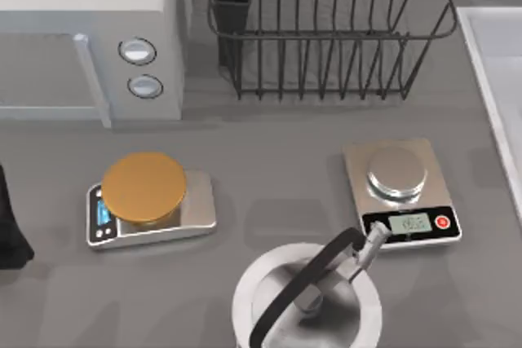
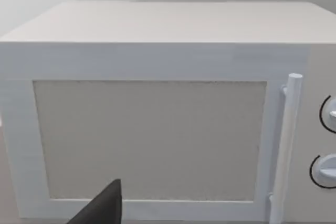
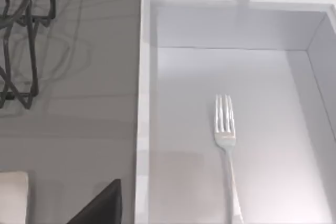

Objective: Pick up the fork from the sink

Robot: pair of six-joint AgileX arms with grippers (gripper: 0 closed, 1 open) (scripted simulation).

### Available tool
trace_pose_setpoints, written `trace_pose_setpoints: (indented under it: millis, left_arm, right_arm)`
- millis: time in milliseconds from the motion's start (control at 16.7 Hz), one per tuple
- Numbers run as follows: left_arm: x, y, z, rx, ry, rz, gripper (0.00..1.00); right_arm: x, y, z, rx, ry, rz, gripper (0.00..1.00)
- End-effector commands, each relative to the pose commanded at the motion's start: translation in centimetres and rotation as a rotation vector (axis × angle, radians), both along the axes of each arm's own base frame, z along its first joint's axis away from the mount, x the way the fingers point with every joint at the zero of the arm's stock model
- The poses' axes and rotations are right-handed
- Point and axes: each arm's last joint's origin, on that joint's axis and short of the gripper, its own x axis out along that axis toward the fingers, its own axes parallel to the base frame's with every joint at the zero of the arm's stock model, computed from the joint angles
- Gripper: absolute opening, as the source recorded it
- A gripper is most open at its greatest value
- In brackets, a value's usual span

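Observation:
The fork (image 3: 227, 145), slender and silver, lies flat on the pale floor of the sink (image 3: 143, 103) in the right wrist view. Its tines point toward the sink's far wall and its handle end runs out of the picture. A dark part of my right gripper (image 3: 102, 205) hangs above the counter just outside the sink's rim, apart from the fork. From the top view, the sink (image 1: 489, 95) sits at the table's right edge. My left arm (image 1: 10, 226) is parked at the left edge, and a dark tip of my left gripper (image 2: 102, 205) faces the microwave door.
A white microwave (image 1: 90, 38) stands at the back left. The black wire dish rack (image 1: 326, 30) is at the back centre, close to the sink. A scale with an orange plate (image 1: 147, 197), a silver scale (image 1: 404, 189) and a steel kettle (image 1: 306, 299) occupy the front.

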Motion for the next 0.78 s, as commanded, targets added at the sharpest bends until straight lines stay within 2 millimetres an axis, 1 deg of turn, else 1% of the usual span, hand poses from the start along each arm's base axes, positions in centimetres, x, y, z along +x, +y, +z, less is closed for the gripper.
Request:
trace_pose_setpoints:
  millis: [120,180,300,360,480,600,780]
  left_arm:
    - [0.0,0.0,0.0,0.0,0.0,0.0,1.0]
    - [0.0,0.0,0.0,0.0,0.0,0.0,1.0]
    - [0.0,0.0,0.0,0.0,0.0,0.0,1.0]
    - [0.0,0.0,0.0,0.0,0.0,0.0,1.0]
    - [0.0,0.0,0.0,0.0,0.0,0.0,1.0]
    - [0.0,0.0,0.0,0.0,0.0,0.0,1.0]
    - [0.0,0.0,0.0,0.0,0.0,0.0,1.0]
  right_arm:
    - [3.7,-0.6,1.4,-0.003,0.132,-0.008,1.0]
    - [5.8,-0.9,1.8,-0.003,0.2,-0.011,1.0]
    - [10.1,-1.8,1.9,0.0,0.335,-0.016,1.0]
    - [12.3,-2.3,1.6,0.003,0.402,-0.017,1.0]
    - [16.5,-3.3,0.2,0.011,0.532,-0.019,1.0]
    - [20.2,-4.3,-1.9,0.023,0.653,-0.019,1.0]
    - [24.5,-5.8,-5.8,0.043,0.812,-0.016,1.0]
